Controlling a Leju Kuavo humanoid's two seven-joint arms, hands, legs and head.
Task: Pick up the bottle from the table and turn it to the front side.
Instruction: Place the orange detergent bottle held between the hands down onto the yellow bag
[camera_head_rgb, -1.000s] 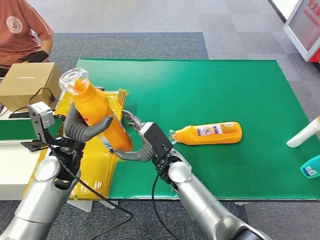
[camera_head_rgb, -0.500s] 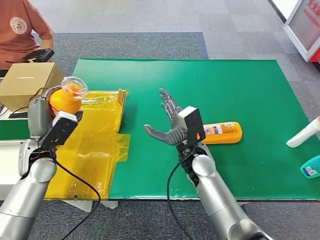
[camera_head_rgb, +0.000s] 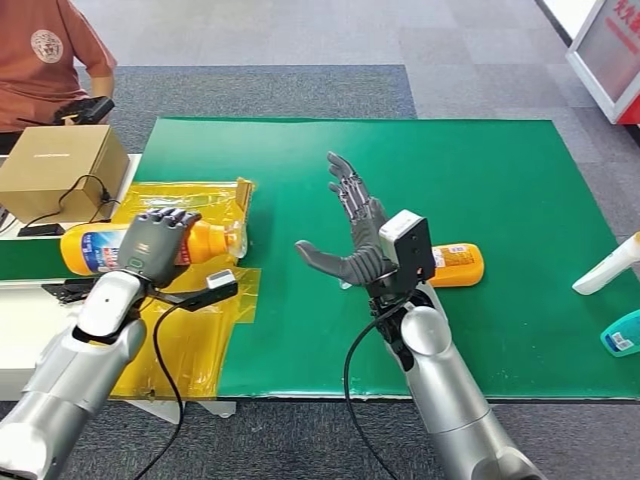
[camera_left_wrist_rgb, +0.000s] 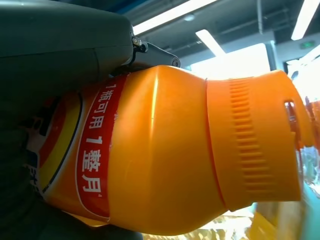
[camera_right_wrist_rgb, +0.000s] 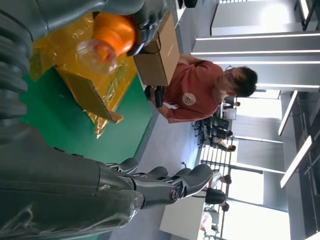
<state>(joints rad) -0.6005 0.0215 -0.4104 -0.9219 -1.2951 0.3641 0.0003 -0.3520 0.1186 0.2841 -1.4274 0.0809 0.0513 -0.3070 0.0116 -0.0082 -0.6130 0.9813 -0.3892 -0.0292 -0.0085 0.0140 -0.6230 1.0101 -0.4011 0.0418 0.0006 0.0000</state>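
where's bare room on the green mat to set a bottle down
Bare green mat runs wide behind the second bottle and between it and the white bottle. The left end is crowded: yellow sheet, held bottle, left hand. The open right hand hangs mid-mat.

This looks like a robot test area inside a large office or lab hall. A table (camera_head_rgb: 453, 180) under a green mat stands on grey carpet tiles (camera_head_rgb: 264, 90), with a cardboard box (camera_head_rgb: 56, 170) and cables beside it, and a seated person (camera_right_wrist_rgb: 196, 92) in a red shirt watches nearby. Long ceiling light strips (camera_right_wrist_rgb: 245, 50), rows of office chairs (camera_right_wrist_rgb: 211, 132) and bright windows stretch behind.
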